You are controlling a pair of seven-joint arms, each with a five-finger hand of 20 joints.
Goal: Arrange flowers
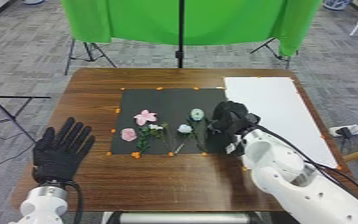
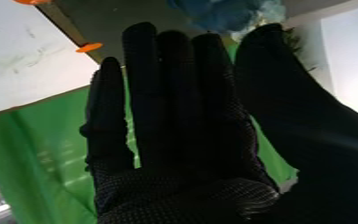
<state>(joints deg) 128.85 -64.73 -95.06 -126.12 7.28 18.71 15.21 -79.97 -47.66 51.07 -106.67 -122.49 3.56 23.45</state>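
In the head view, my right hand [image 1: 232,117] is over the black mat's right edge, just right of a pale green-blue flower [image 1: 197,114]. A whitish-blue rose [image 1: 185,129], a small white flower [image 1: 156,127], a pink lily [image 1: 145,117] and a pink rose [image 1: 128,134] lie on the black mat [image 1: 162,98]. In the right wrist view, my right hand [image 2: 180,120] has straight fingers, with a blue flower [image 2: 224,14] beyond the tips of fingers and thumb; whether they touch is unclear. My left hand [image 1: 58,156] is open, left of the mat.
A white sheet [image 1: 269,102] covers the table's right side, beside the black mat. Orange markers [image 1: 135,155] line the mat's edges. The brown table [image 1: 171,180] extends in front, and a green cloth [image 1: 140,22] hangs on a stand behind it.
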